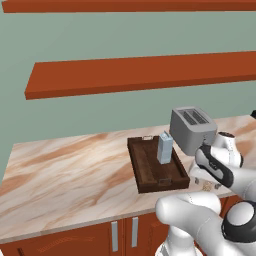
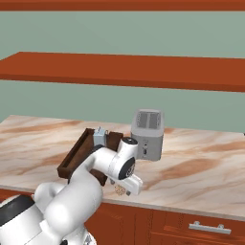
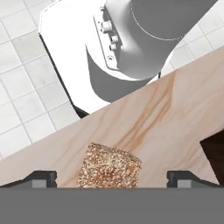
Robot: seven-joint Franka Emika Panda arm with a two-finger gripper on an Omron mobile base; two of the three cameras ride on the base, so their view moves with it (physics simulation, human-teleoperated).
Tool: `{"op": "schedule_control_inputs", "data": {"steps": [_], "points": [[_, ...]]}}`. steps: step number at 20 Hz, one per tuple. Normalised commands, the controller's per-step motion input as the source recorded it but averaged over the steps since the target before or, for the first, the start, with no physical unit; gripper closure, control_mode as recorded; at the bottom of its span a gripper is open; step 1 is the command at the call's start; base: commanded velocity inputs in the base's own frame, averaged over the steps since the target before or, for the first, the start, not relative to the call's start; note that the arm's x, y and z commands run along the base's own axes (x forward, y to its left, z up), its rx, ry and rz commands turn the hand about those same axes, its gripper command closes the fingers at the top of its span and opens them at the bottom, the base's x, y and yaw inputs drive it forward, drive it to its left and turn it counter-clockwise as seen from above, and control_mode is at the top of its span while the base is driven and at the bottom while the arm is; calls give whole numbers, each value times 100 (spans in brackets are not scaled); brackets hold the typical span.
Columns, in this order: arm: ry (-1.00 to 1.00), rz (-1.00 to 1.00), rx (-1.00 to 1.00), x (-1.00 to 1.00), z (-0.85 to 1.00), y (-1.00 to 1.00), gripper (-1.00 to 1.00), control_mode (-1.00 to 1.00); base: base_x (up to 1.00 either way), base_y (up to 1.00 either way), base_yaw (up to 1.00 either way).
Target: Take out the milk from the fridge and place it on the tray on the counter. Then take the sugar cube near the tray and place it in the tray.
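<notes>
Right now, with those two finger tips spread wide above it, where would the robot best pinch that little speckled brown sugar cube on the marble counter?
Probably across two opposite flat sides, coming straight down from above. The speckled brown sugar cube sits flat on the beige marble counter, near its front edge, and lies between the open gripper tips already, so its upright faces are free.

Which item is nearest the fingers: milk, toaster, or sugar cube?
The sugar cube, a speckled brown block on the counter between the open fingers. The milk stands in the tray; the toaster sits farther back.
</notes>
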Motion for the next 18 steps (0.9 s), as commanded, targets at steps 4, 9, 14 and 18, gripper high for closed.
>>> {"op": "schedule_control_inputs", "data": {"steps": [4, 9, 14, 18], "points": [[1, 0, -3, 0, -16, -4, -100, -100, 0, 0, 0], [0, -3, -5, -4, -12, 0, 100, -100, 0, 0, 0], [0, -2, -3, 0, -4, 0, 100, -100, 0, 0, 0], [-1, -2, -5, 0, 0, 0, 100, -100, 0, 0, 0]]}}
